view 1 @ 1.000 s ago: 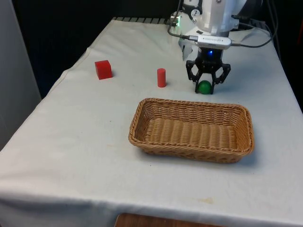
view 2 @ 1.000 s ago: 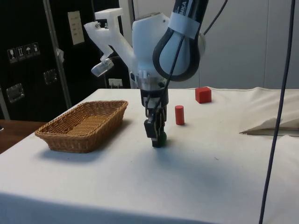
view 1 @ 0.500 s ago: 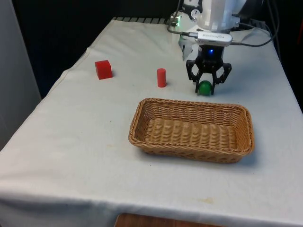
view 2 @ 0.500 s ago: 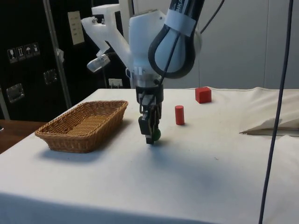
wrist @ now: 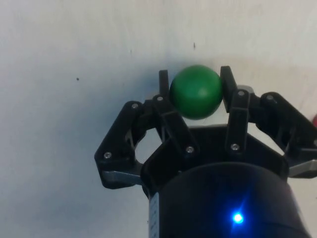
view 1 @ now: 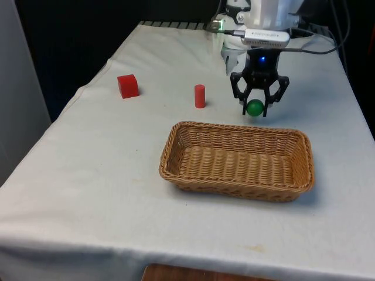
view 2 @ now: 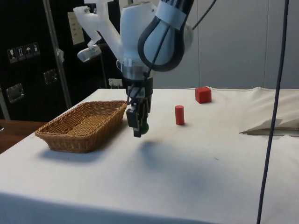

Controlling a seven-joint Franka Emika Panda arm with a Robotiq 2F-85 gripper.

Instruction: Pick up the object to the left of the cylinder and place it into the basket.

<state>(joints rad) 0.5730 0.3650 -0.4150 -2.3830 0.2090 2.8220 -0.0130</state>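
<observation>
White cloth covers the table, above which a green ball (view 1: 255, 107) is held clamped between the fingers of the gripper (view 1: 255, 109) just behind the basket (view 1: 176, 138) — judged light, hard and slippery, best pinched across its widest middle.

I see the green ball (view 1: 255, 107), small, round and smooth, pinched between the two fingers of the claw (view 1: 255, 109) and lifted clear of the bench (view 1: 88, 175). From the side it hangs just to the right of the basket (view 2: 83, 124). The basket is woven, light brown, long and shallow, and stands flat on the bench with nothing inside. The red cylinder (view 1: 200, 96) stands upright, on the front view's left of the ball.
</observation>
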